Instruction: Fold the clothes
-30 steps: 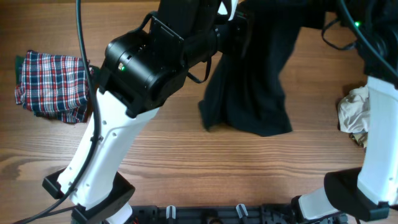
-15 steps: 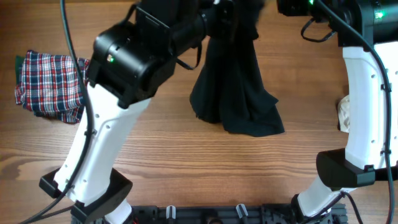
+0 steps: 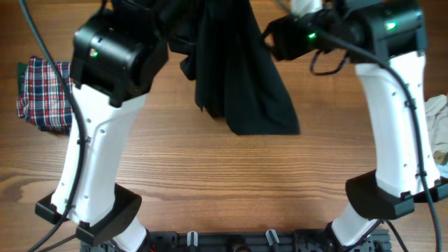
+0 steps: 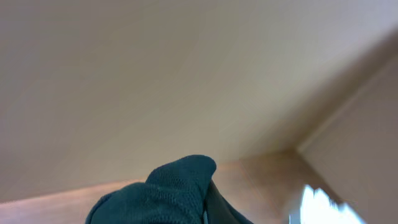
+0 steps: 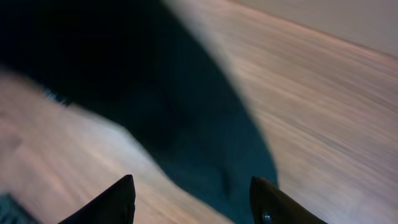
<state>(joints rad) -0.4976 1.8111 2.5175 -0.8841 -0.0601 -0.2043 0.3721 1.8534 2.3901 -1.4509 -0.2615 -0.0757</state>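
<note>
A black shirt point(image 3: 241, 84) hangs lifted from the top middle of the overhead view, its lower end hanging above the wooden table point(image 3: 210, 182). My left gripper point(image 3: 189, 14) is up where the shirt hangs from, its fingers buried in cloth. In the left wrist view only bunched black fabric point(image 4: 168, 196) shows at the jaws, pointing nearly level. My right gripper point(image 5: 196, 205) is open above the blurred black shirt point(image 5: 186, 112), with nothing between its fingertips point(image 5: 124, 199). In the overhead view the right gripper point(image 3: 269, 35) is beside the shirt's right edge.
A crumpled red-white-navy plaid garment point(image 3: 42, 98) lies at the left edge, partly behind my left arm point(image 3: 98, 154). A white garment point(image 3: 437, 133) lies at the right edge. My right arm point(image 3: 395, 119) stands along the right side. A black rail point(image 3: 231, 241) runs along the front edge.
The left arm has carried the black shirt to the left and higher. The right gripper has opened and let go of the shirt, and the right arm has swung leftward into view.
</note>
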